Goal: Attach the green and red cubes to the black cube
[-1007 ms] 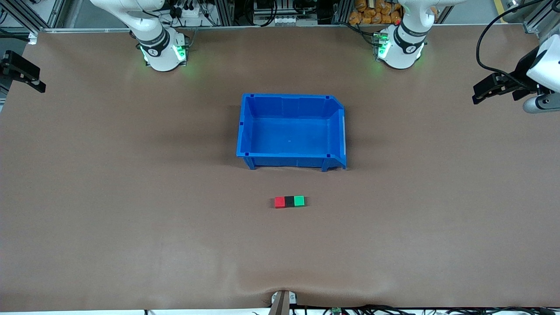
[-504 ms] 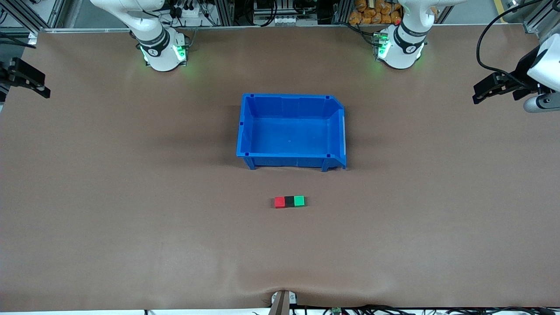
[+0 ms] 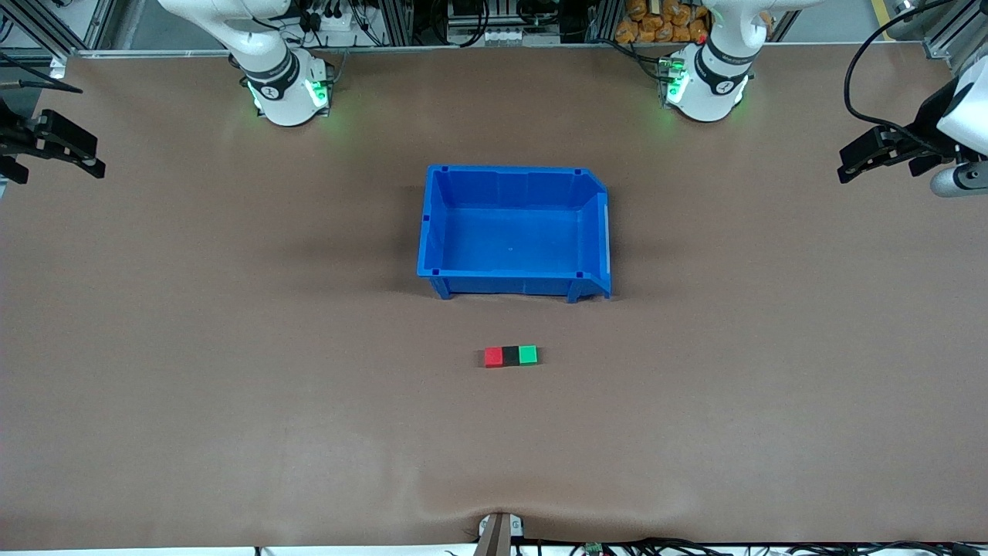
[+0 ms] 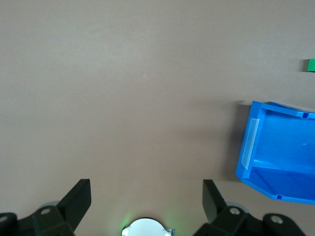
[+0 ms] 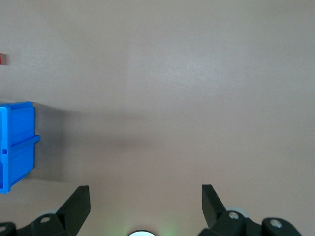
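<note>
Red cube (image 3: 493,357), black cube (image 3: 510,356) and green cube (image 3: 528,354) sit joined in one row at lower centre of the frame, apparently flush, nearer the camera than the blue bin (image 3: 432,232). No legible markings. Left gripper (image 3: 849,164), upper right edge, and right gripper (image 3: 91,164), upper left edge, both spread and empty

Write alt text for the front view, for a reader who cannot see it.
A red cube, black cube and green cube sit joined in a row on a brown table, nearer the camera than an empty blue bin. The left gripper and right gripper hang open, empty, over their own ends of the table.
</note>
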Tool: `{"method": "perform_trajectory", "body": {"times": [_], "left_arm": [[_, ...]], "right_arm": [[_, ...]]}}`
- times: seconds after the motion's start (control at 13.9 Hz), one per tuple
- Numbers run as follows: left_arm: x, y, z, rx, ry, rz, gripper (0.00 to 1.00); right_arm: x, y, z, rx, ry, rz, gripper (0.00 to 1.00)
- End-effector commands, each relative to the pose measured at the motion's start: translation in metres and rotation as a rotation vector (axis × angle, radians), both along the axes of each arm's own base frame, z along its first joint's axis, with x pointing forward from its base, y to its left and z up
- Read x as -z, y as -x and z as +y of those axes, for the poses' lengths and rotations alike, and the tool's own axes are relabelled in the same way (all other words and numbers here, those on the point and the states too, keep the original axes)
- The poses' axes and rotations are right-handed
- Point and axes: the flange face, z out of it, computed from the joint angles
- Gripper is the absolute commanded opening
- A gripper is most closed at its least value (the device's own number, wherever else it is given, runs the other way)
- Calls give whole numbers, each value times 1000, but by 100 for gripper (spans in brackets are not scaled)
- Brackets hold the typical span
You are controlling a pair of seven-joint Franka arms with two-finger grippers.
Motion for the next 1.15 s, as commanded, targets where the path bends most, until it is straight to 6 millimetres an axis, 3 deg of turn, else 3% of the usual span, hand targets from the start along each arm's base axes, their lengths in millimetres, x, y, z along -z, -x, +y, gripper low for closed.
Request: {"method": "perform_trajectory", "body": {"times": [0.0,0.79,1.08], "left_arm": [[-17,2,7,6,10,-26,100],[-27,4,9,-5,-1,-37,100],[-29,5,9,-3,3,-40,100]], "right_arm": [[-3,9,-1,14,16,-9,100],[1,8,-1,17,16,3,100],[3,9,5,123,16,16,100]]}}
